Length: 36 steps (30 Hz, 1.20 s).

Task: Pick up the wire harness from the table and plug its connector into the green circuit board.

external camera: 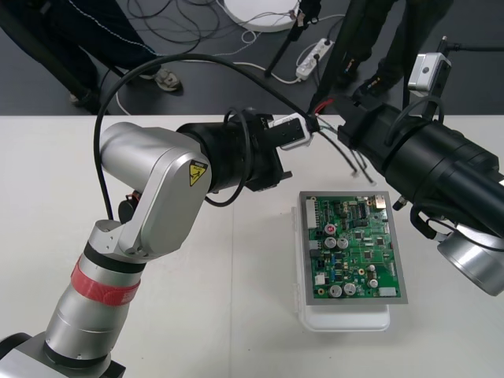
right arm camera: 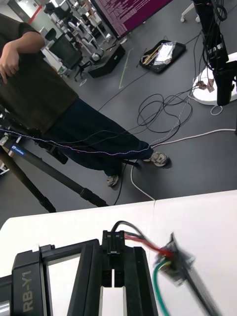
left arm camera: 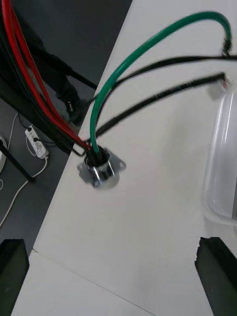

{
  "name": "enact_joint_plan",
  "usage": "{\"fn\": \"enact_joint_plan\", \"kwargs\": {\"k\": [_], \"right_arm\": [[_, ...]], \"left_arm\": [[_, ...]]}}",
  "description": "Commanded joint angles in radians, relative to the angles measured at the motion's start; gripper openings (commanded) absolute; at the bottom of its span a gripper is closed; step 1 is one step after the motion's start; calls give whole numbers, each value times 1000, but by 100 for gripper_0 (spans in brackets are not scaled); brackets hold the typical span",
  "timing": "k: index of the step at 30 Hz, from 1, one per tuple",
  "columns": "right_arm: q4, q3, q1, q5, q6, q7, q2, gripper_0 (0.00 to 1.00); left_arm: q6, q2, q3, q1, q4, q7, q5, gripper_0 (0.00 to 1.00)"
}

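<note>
Right gripper: fingers clamped on the small black plug of the wire harness. The harness is held above the table, beyond the far edge of the green circuit board on its white base. Red and black wires run from the plug to the round flanged metal socket, which hangs in front of the left gripper. Left gripper fingers are spread wide, holding nothing. The plug is not in the board.

The plain light table carries a white base, at three o'clock from its middle, with the green circuit board on top.
</note>
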<state>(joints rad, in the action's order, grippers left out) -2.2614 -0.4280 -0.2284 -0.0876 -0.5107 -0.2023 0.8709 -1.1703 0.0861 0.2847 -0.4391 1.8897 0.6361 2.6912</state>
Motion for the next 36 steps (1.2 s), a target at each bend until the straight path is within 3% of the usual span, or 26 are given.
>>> {"fn": "enact_joint_plan", "kwargs": {"k": [1, 9, 16, 36], "right_arm": [[-29, 2, -28, 12, 21, -9, 28, 0], [-29, 8, -29, 14, 35, -9, 28, 0], [-4, 28, -29, 8, 103, -9, 53, 0], [51, 87, -126, -305, 333, -6, 264, 0]], "left_arm": [[6, -32, -9, 14, 45, 30, 6, 100], [40, -17, -22, 8, 46, 30, -2, 100], [38, 93, -41, -3, 77, 36, -100, 100], [40, 468, -119, 13, 86, 17, -855, 100]]}}
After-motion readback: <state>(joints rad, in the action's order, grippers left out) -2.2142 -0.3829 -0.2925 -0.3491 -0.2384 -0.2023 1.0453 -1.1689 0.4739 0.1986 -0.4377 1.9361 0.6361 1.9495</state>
